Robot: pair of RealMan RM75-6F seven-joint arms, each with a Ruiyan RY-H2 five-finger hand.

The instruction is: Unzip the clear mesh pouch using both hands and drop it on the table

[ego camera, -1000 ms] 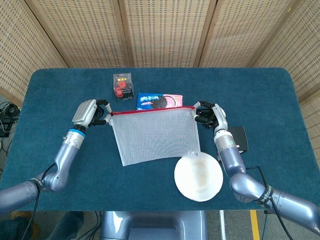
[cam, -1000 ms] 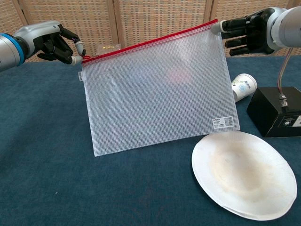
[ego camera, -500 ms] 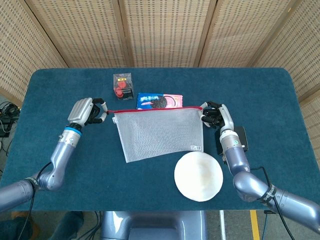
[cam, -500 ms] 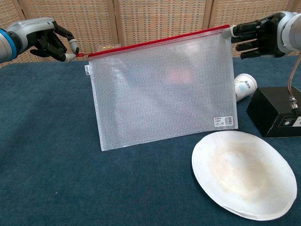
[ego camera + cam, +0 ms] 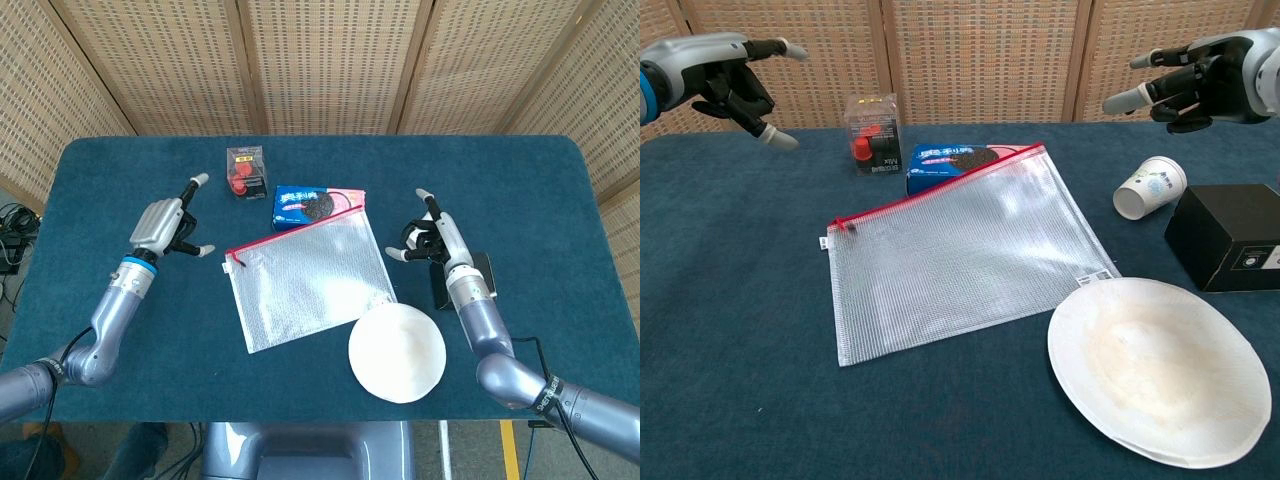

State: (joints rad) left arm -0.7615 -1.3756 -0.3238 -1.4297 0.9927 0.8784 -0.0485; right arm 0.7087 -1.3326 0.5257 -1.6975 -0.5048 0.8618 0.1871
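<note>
Released since the earlier frames, the mesh pouch lies on the table, zipper edge running 8 to 2 o'clock. Left hand and right hand hover apart, fingers spread, holding nothing; the left is nearer the slider end.

Probably lab: blue-clothed table, woven screens.
</note>
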